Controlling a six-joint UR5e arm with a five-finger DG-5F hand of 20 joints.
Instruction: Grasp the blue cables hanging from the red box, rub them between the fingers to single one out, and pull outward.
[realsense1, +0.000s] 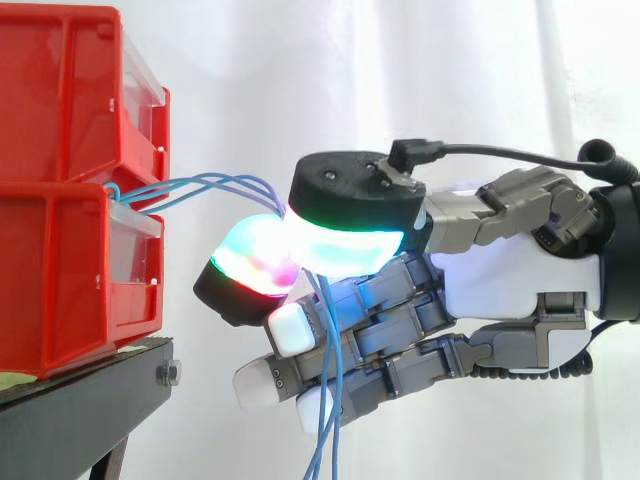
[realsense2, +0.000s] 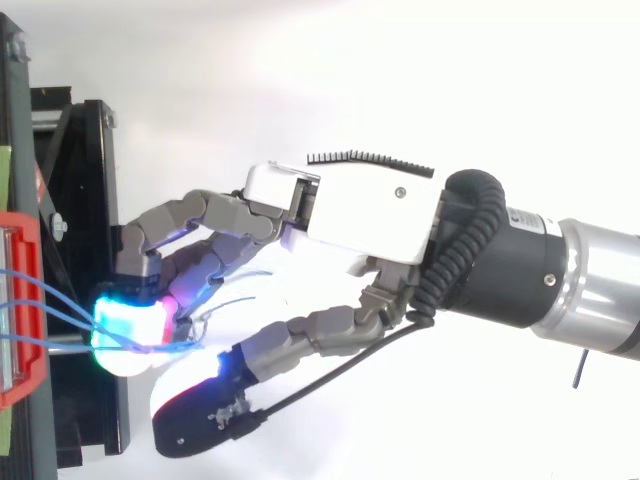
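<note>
Red box sits at the front edge of the black stand, with a second red bin stacked on top of it.

The blue cables come out at the box's upper front lip, at the seam between the two bins. Several strands run right in a shallow arch, clear of the stand's edge and looking slack.

Their far end enters the pinch. The fingers are curled onto the broad thumb pad, grasping the bundle between the glowing pads. Below the pinch the strands drop straight down across the lower white pads.

The hand reaches in from the right, fingertips toward the box.

Key relation: the box lies left of the fingers, and the held stretch has its long axis roughly level, running from box to hand. My reading is that an outward pull goes right, along that line, taking up the arch first.

Hard to make out:
- The glow washes out the contact, so I cannot tell how many strands sit between the pads, or whether one is singled out.
- The cable roots inside the box are hidden.
- The loose ends are cut off at the bottom.
</note>
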